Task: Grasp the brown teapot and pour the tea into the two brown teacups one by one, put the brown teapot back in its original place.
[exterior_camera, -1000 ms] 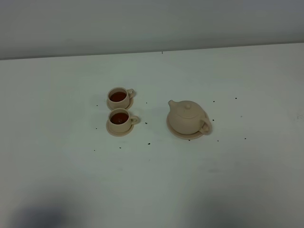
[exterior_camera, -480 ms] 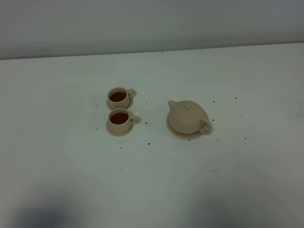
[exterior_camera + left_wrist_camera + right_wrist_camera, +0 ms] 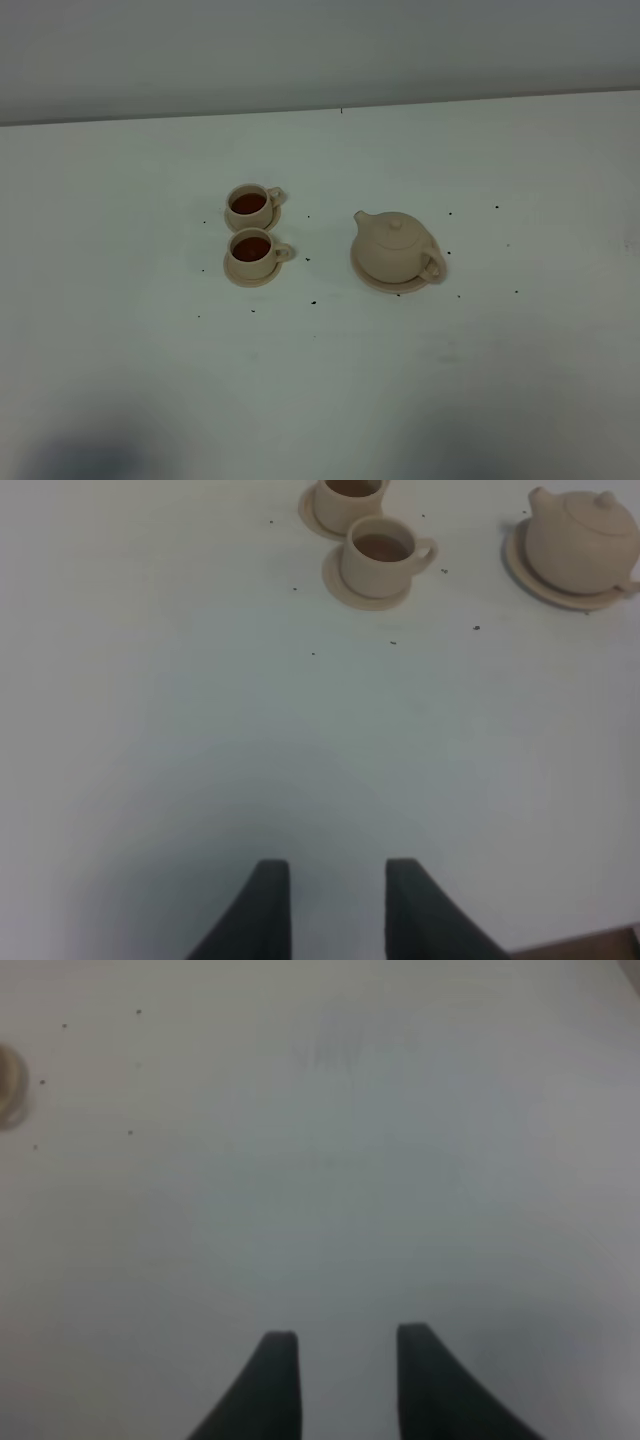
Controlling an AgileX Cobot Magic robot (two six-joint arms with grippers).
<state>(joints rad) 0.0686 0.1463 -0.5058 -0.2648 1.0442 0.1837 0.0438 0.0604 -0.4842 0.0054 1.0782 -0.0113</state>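
Note:
The brown teapot (image 3: 393,247) (image 3: 580,545) sits upright on its wide saucer, the original place (image 3: 385,287) (image 3: 545,592), right of centre, spout to the left and handle to the right. Left of it stand the two brown teacups, the far one (image 3: 249,203) (image 3: 345,495) and the near one (image 3: 252,249) (image 3: 378,555), each on a small saucer with dark tea inside. My left gripper (image 3: 338,875) hovers well short of the cups, fingers apart and empty. My right gripper (image 3: 347,1345) hangs over bare table, fingers apart and empty. Neither gripper shows in the exterior high view.
The white table (image 3: 320,380) carries several tiny dark specks (image 3: 312,302) around the tea set. A grey wall runs along the far edge. A blurred tan shape (image 3: 8,1085) shows at one edge of the right wrist view.

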